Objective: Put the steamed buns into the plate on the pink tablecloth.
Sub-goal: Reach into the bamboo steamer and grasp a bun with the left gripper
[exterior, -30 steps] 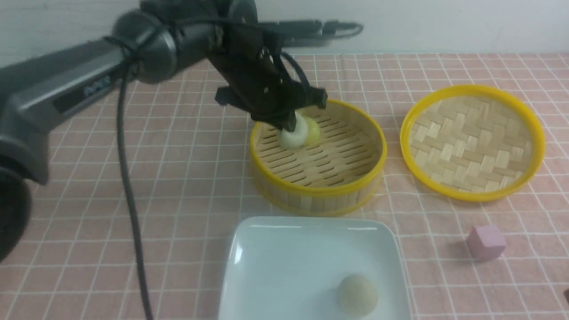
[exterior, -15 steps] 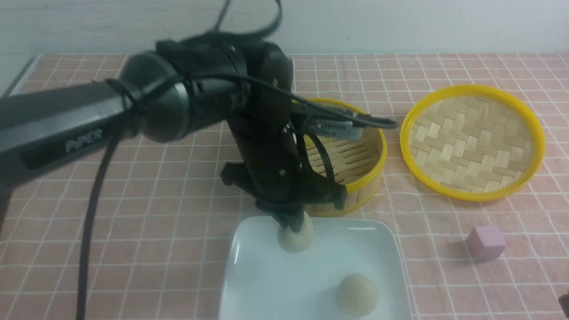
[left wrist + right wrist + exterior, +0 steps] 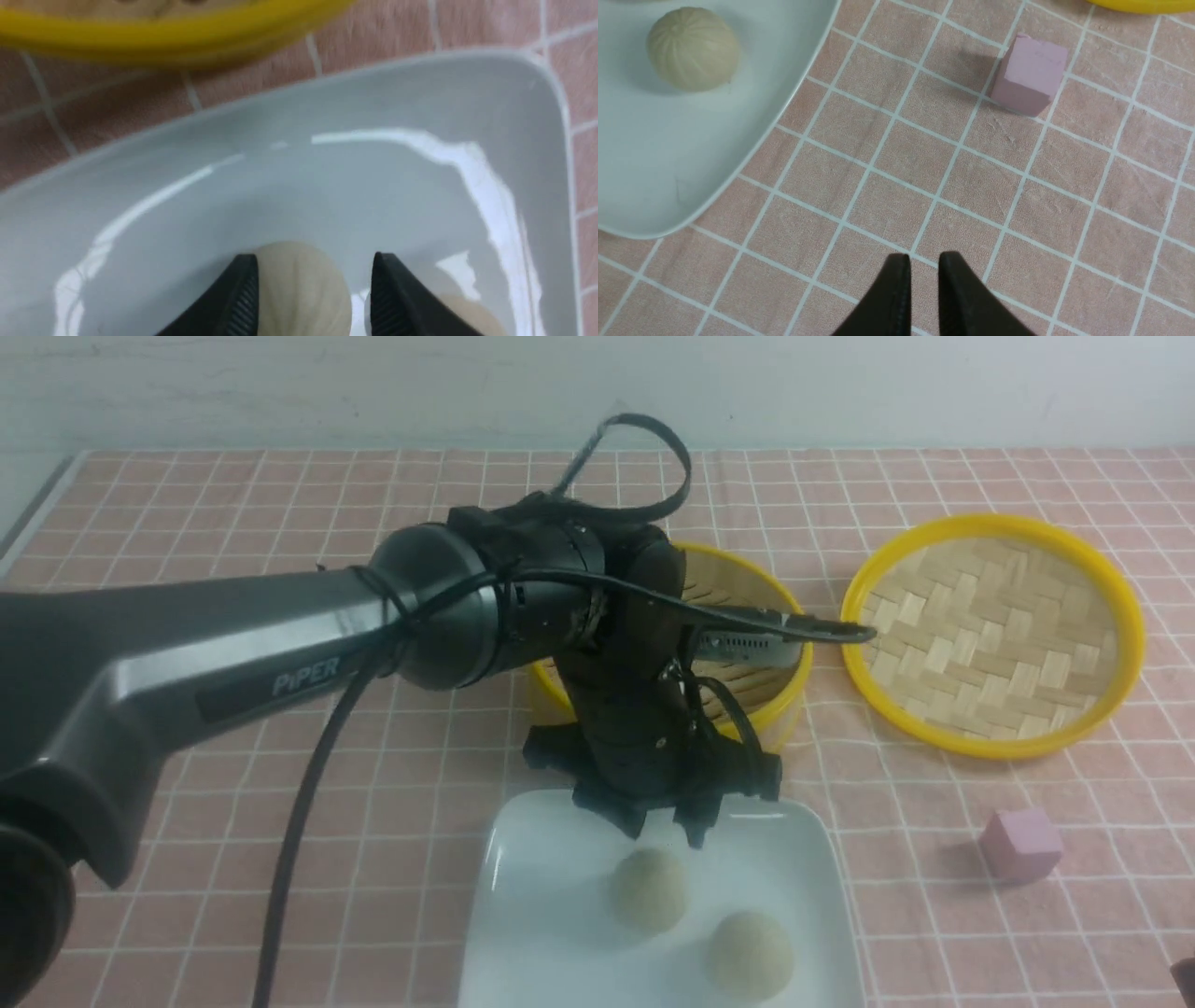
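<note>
Front view: round steamed buns (image 3: 649, 889) upright on plate (image 3: 523, 933)

My left arm (image 3: 233, 644) is dark grey, marked "PiPER" in white, with a black cable (image 3: 299, 840) looped along it.

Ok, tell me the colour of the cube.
The cube is pink, clearest in the right wrist view.
</note>
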`<action>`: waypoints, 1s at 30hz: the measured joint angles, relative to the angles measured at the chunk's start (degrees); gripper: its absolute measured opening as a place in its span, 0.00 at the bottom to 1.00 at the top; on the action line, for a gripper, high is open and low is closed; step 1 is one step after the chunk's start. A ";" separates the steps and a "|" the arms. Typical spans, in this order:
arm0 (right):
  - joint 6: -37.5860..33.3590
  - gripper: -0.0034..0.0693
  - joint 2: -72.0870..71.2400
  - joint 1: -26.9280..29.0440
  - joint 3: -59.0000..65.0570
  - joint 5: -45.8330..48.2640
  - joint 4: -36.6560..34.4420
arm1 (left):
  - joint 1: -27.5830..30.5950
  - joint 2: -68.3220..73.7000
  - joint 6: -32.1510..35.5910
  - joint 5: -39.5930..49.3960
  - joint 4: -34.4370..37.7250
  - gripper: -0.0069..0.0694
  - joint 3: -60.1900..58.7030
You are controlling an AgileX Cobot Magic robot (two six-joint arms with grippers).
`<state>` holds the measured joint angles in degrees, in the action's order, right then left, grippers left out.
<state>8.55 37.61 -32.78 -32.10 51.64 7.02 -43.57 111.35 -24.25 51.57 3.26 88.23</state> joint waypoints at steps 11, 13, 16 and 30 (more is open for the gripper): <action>0.00 0.19 0.00 0.00 0.00 0.07 0.00 | 9.28 9.54 -7.95 -0.17 -7.32 0.11 19.50; 0.00 0.19 0.00 0.00 0.00 0.07 0.00 | 9.73 13.19 -8.08 0.30 -7.32 0.15 23.23; 0.00 0.20 0.00 0.00 0.00 0.07 0.00 | 9.66 17.03 -8.29 0.35 -7.75 0.28 27.77; 0.00 0.22 0.00 0.00 0.00 -0.59 0.05 | 9.53 23.73 -16.31 -11.13 -19.04 0.44 30.80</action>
<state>8.55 37.61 -32.78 -32.10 51.05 7.08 -34.04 135.08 -40.56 40.44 -15.78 119.03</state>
